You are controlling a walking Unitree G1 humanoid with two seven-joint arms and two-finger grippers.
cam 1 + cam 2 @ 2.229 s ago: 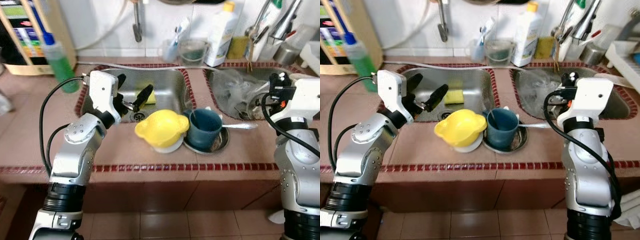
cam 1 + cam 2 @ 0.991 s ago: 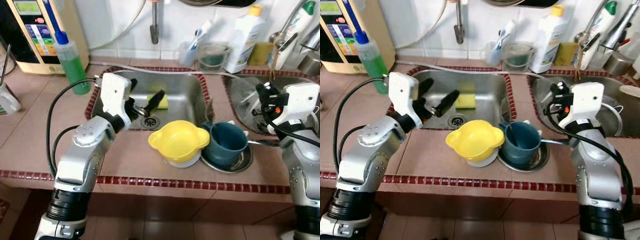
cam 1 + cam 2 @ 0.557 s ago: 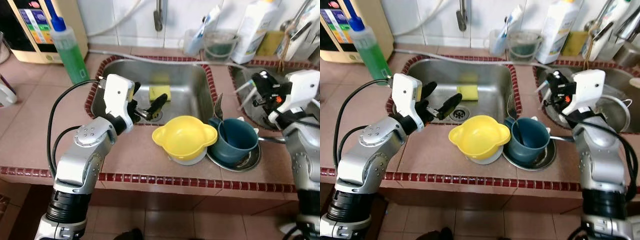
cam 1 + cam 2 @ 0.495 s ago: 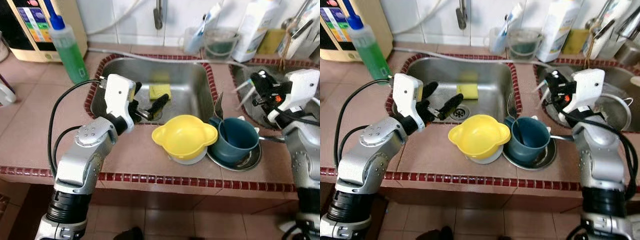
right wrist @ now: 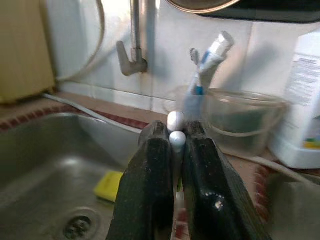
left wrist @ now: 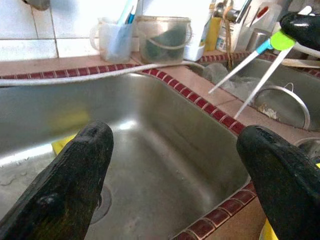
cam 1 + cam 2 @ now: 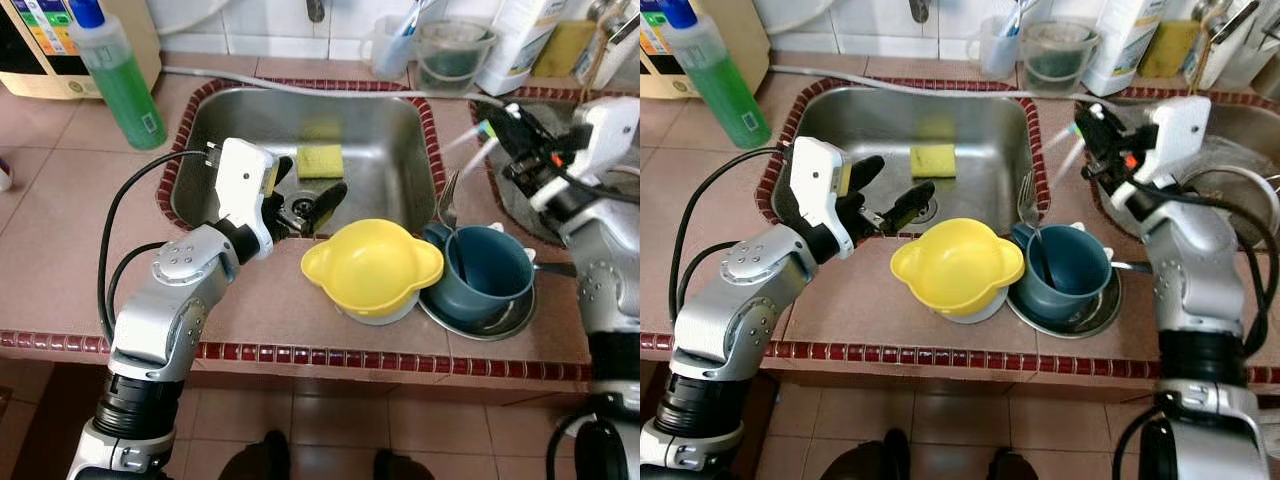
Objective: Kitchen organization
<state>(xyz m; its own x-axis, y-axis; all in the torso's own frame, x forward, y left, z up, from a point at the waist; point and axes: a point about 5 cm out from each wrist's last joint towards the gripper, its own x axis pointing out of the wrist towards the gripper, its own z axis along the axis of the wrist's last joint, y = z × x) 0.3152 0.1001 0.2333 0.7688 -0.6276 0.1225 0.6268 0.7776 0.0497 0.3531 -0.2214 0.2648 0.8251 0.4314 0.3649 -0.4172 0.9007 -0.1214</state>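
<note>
My right gripper point(image 7: 508, 132) is shut on a pair of white chopsticks point(image 7: 468, 160) joined by a green and blue clip point(image 6: 278, 41). It holds them tilted over the tiled divider between the two sinks; their round ends point(image 5: 175, 129) poke out between the fingers. My left gripper point(image 7: 303, 188) is open and empty, low over the front of the left sink point(image 7: 300, 92), just left of a yellow bowl point(image 7: 372, 265). The bowl rests on a white dish. A yellow sponge point(image 7: 320, 160) lies in the sink.
A dark blue mug point(image 7: 492, 272) holding a fork stands on a metal saucer point(image 7: 478, 318) right of the bowl. A green soap bottle point(image 7: 115, 75) stands at back left. A toothbrush cup point(image 7: 390, 40), a clear tub point(image 7: 455, 50) and a white bottle point(image 7: 520, 40) line the wall. A strainer point(image 7: 1232, 200) sits in the right sink.
The camera has tilted down and closer to the counter. My right gripper has come down and leftward from over the right sink with the chopsticks. My left gripper stays open over the left sink.
</note>
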